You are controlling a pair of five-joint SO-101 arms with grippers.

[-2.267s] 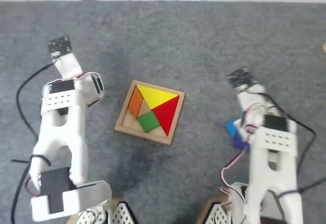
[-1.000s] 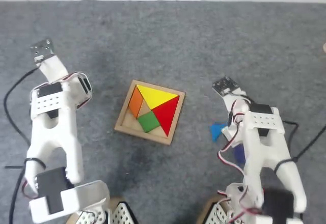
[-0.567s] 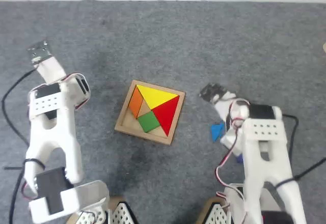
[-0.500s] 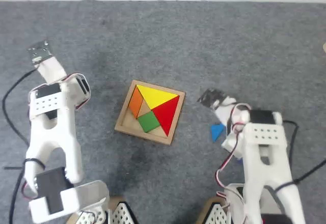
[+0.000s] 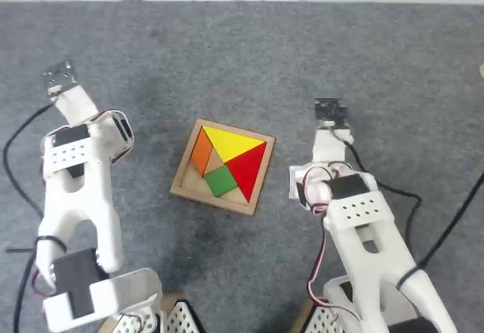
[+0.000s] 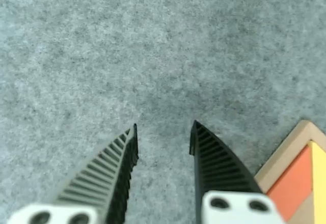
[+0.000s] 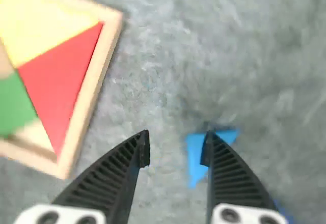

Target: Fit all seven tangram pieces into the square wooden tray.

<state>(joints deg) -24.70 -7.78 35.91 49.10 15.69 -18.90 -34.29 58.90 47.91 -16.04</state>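
Blue triangle (image 7: pixel 195 155) just beside right gripper (image 7: pixel 177 137)

White left arm (image 5: pixel 76 189) and white right arm (image 5: pixel 363 227) extend forward; black ridged left claw (image 6: pixel 164 127) and right claw (image 7: pixel 176 135) both gape apart, pointing down.

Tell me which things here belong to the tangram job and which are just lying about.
Job: wooden tray; yellow piece, orange piece, green piece and red piece inside it; blue piece outside it.
Lying about: grey carpet; black cable.
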